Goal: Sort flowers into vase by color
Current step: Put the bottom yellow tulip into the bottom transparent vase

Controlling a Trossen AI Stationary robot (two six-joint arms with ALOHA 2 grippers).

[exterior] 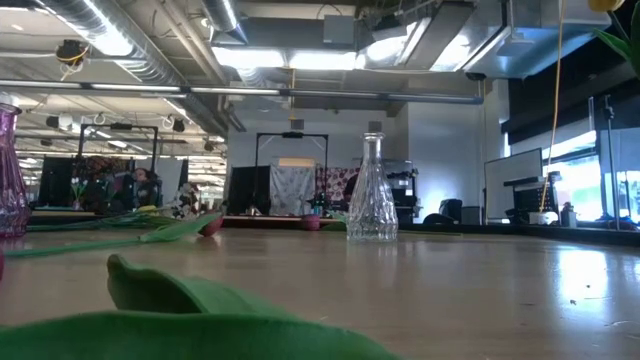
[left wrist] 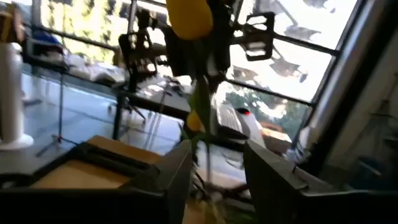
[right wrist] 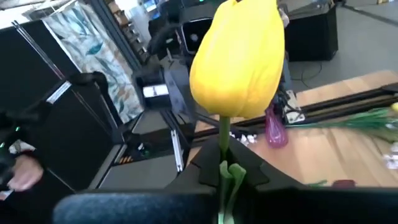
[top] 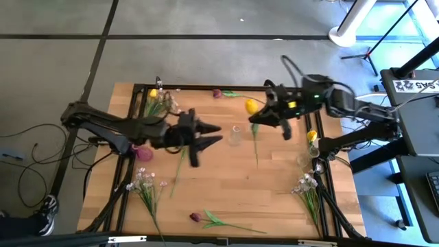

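My right gripper [top: 258, 118] is in the air over the table's far middle, shut on a yellow tulip [top: 252, 106]. The right wrist view shows its bloom [right wrist: 236, 59] above the fingers. My left gripper [top: 214, 134] is open and points toward the table's right, at the clear glass vase [top: 235, 135] and the tulip's hanging stem [top: 256, 147]. In the left wrist view the tulip [left wrist: 189, 15] shows ahead, beyond the open fingers [left wrist: 177, 171]. The clear vase [exterior: 372, 195] stands upright on its base at mid-table. My right gripper pinches the yellow tulip's stem [right wrist: 224, 146] between its two fingers, a short way below the bloom. The fingers come level from the table's right, across the stem. The tulip is lifted clear, bloom up, with the long stem hanging below.
A pink vase [top: 144, 152] stands left of centre. A clear vase [top: 305, 161] with a yellow flower [top: 313, 136] stands at the right edge. White-pink sprigs [top: 145, 185] [top: 306, 186], maroon tulips [top: 217, 92] [top: 196, 217], a loose stem [top: 178, 168] and far-left flowers [top: 156, 99] lie around.
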